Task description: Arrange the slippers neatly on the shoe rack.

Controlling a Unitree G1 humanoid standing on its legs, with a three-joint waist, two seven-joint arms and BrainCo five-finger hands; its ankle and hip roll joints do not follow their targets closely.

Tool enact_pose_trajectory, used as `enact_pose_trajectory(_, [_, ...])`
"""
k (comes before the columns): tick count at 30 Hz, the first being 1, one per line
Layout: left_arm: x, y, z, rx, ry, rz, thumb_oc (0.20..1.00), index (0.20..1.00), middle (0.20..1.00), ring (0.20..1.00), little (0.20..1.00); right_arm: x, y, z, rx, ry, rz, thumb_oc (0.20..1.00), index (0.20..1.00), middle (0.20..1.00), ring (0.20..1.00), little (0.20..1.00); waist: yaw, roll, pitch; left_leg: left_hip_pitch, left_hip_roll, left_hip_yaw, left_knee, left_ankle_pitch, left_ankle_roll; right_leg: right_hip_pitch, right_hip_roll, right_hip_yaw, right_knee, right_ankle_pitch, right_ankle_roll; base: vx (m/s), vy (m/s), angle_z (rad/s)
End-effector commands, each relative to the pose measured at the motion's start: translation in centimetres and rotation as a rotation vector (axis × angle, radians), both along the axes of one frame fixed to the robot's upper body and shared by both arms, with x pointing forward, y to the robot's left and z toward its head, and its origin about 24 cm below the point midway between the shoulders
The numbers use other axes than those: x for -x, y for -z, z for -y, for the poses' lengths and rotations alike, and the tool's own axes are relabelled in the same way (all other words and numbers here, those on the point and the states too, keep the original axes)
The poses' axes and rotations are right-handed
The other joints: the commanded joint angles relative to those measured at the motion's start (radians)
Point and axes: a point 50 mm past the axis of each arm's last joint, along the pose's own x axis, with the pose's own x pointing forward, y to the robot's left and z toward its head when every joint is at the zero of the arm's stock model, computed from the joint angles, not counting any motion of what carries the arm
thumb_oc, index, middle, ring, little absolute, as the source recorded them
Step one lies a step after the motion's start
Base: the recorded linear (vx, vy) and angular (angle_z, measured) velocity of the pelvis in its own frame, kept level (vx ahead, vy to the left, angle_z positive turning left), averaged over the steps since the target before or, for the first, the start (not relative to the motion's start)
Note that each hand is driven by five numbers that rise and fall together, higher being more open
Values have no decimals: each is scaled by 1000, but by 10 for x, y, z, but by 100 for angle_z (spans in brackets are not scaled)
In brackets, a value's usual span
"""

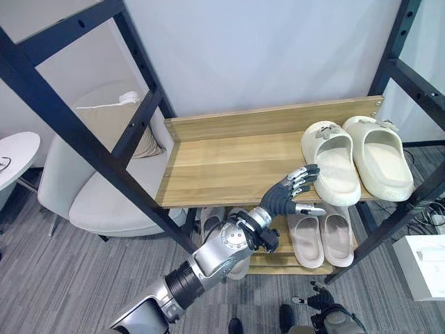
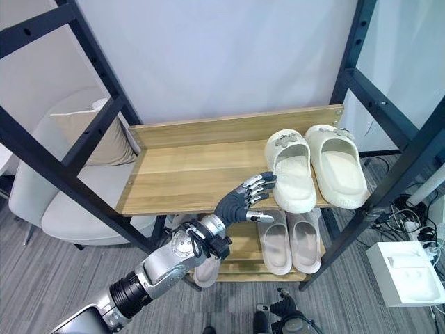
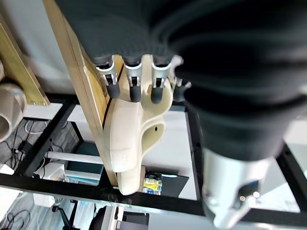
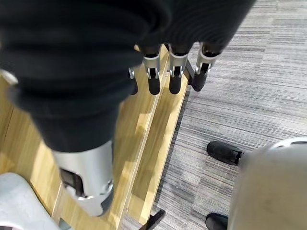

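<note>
Slippers point(image 1: 332, 161) on rack point(image 1: 229, 163): light, soft foam, likely grippy; take by heel rim. Left hand point(image 1: 292, 191) fingers straight, touching heel; right hand point(image 4: 168, 67) relaxed, empty.

The two head cameras are looking steeply down from above, side by side, both taking in the shoe rack point(image 1: 208, 167), its top shelf and the lower shelf under the front edge. The left wrist camera is peering along the left hand point(image 3: 139, 81), very close to the top shelf's front edge. The right wrist camera is pointing down past the right hand point(image 4: 168, 72) at the rack's lower boards and the grey floor point(image 4: 249, 86).
</note>
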Motion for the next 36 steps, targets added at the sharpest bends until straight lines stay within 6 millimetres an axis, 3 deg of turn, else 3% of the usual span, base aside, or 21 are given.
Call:
enact_pose_trajectory(1, [-15,-33,17,53,23,106,1000,1000,1000,1000,1000,-17,-5,-22,-41,-29,58,1000,1000,1000,1000,1000,-15,-72,31,38,-4,-21,-8,-46,-25,75,-57,20,1,-120,75,0,0,0])
enact_pose_trajectory(11, [-32,-33,37,-31,-53,135,1000,1000,1000,1000,1000,-19,-6,-18,-23,-26,73,1000,1000,1000,1000,1000,-37,-77,28,34,-1,-7,-8,-46,-27,66,-54,31,1,-114,77,0,0,0])
enact_pose_trajectory(21, [-41,-37,29,-27,-105,150,1000,1000,1000,1000,1000,-12,-3,-14,-14,-16,48,1000,1000,1000,1000,1000,-42,-79,26,37,0,-1,-8,-50,-28,66,-51,37,1,-115,78,10,-2,-3])
enact_pose_trajectory(25, [-45,-47,9,-11,-152,207,1000,1000,1000,1000,1000,-11,-3,-14,-20,-1,47,1000,1000,1000,1000,1000,-31,-81,21,40,-1,-9,-8,-51,-28,73,-53,28,1,-117,78,6,-2,-3])
enact_pose_trajectory(28, [-51,-81,-34,108,-289,325,1000,1000,1000,1000,1000,-14,-4,-13,-27,10,57,1000,1000,1000,1000,1000,-3,-87,15,41,-3,-24,-8,-47,-29,84,-56,10,1,-120,78,-6,0,3])
enact_pose_trajectory(29, [-50,-81,-34,108,-289,325,1000,1000,1000,1000,1000,-14,-4,-14,-27,9,57,1000,1000,1000,1000,1000,-4,-87,15,41,-3,-24,-8,-47,-29,84,-56,9,1,-120,78,-26,-4,19])
enact_pose_trajectory(30, [-46,-98,-54,216,-326,371,1000,1000,1000,1000,1000,-16,-4,-15,-33,9,59,1000,1000,1000,1000,1000,11,-93,13,41,-4,-29,-8,-46,-31,88,-58,2,1,-119,77,-22,-4,20])
enact_pose_trajectory(32, [-43,-105,-65,268,-342,388,1000,1000,1000,1000,1000,-17,-4,-15,-38,9,60,1000,1000,1000,1000,1000,16,-97,12,42,-4,-30,-8,-46,-31,90,-57,-1,1,-120,77,-18,-2,12])
enact_pose_trajectory(33, [-37,-119,-80,334,-358,440,1000,1000,1000,1000,1000,-17,-4,-15,-42,12,56,1000,1000,1000,1000,1000,25,-101,10,42,-4,-32,-8,-47,-32,90,-58,-4,1,-120,77,-7,0,16])
enact_pose_trajectory(35, [-10,-143,-102,509,-319,544,1000,1000,1000,1000,1000,-15,-2,-15,-58,12,36,1000,1000,1000,1000,1000,46,-114,1,42,-4,-40,-8,-50,-32,93,-59,-9,1,-119,77,-10,6,15])
enact_pose_trajectory(36, [-2,-149,-103,537,-275,576,1000,1000,1000,1000,1000,-14,-1,-16,-67,5,26,1000,1000,1000,1000,1000,52,-117,0,42,-5,-43,-8,-51,-33,94,-59,-10,1,-119,76,-5,8,6])
